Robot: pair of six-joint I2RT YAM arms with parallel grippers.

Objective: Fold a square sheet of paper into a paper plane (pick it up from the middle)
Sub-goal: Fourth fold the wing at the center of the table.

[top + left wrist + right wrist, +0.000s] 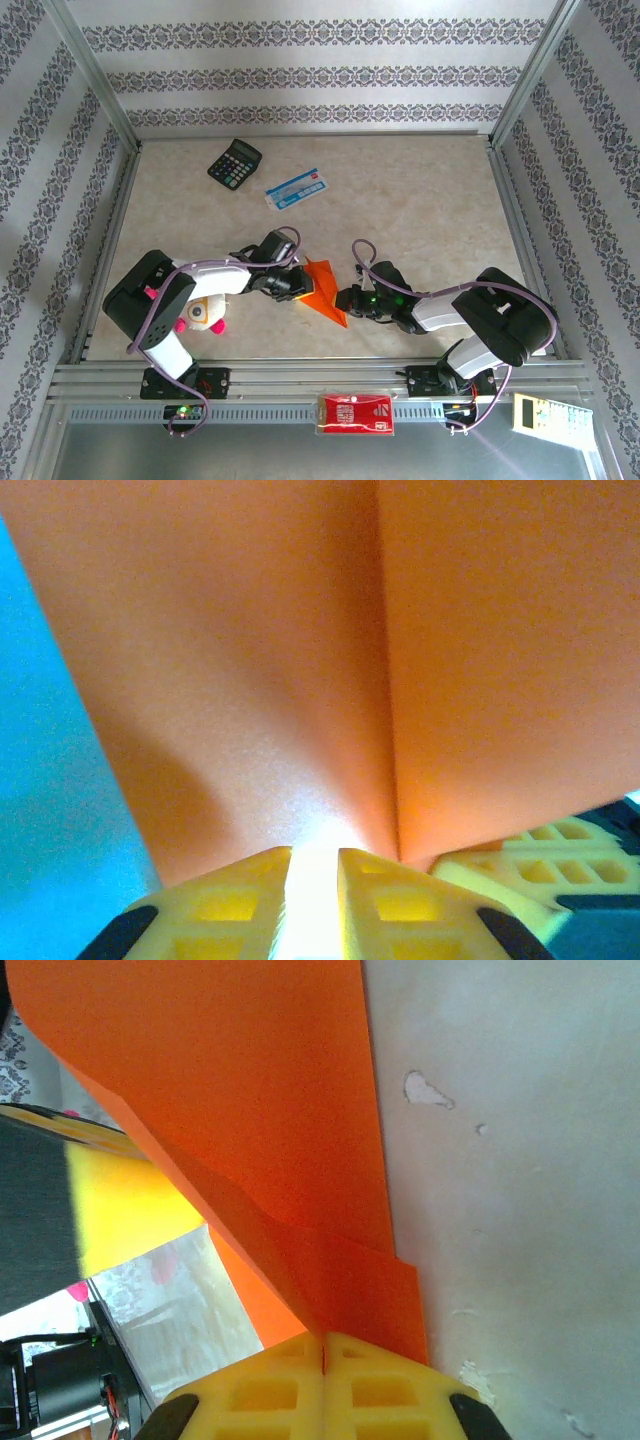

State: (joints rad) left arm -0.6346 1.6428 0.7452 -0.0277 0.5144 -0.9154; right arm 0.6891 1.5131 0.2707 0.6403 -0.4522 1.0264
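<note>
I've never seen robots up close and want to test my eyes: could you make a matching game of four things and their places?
1 black calculator
2 blue-and-white packet
3 red packet
4 orange paper

A pinched in the right gripper
B far left of the table
C just right of the calculator
D on the near metal ledge

Pairs: 1-B, 2-C, 3-D, 4-A.

Orange paper (322,288): folded into a pointed shape, near the front of the table (430,210), between the two grippers.
Left gripper (296,284): at the paper's left edge.
Right gripper (347,300): at the paper's lower right tip.
Black calculator (234,162): far left, tilted.
Blue-and-white packet (298,188): near the calculator, to its right.
Red packet (355,412): on the front rail, between the arm bases.
White-and-pink toy (205,313): beside the left arm.
</note>
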